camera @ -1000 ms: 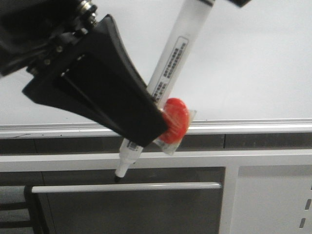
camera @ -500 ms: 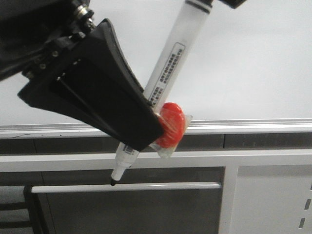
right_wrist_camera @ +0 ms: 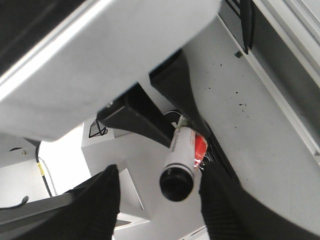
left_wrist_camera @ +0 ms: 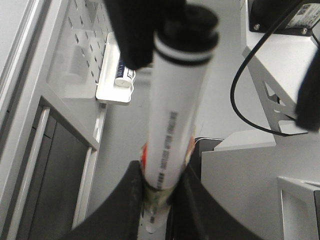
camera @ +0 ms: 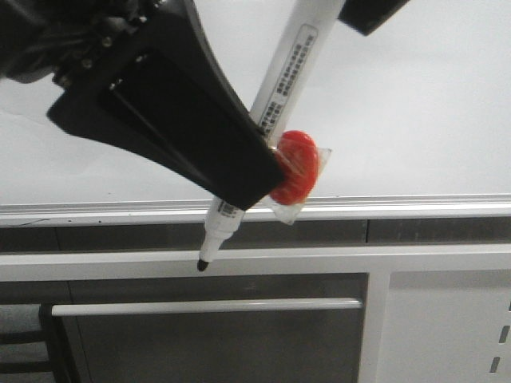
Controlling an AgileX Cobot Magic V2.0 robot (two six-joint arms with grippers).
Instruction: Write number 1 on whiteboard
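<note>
— Where's my marker [camera: 275, 104]?
— Left gripper [camera: 267, 171] jaws clenched on it, tilted, tip below the whiteboard [camera: 415, 104] ledge.
— Right gripper [right_wrist_camera: 160, 205]?
— Jaws spread, released. Number 1: I see no stroke.

Even, diffuse indoor light fills all three views. The large glossy white-grey whiteboard [camera: 415, 96] grades from brighter right to duller left, without sharp glare. The black left gripper [camera: 275, 179] beside it reads as a near-featureless silhouette, softly blurred. In the wrist views the white cylindrical marker pen [left_wrist_camera: 175, 125] is close and out of focus.
</note>
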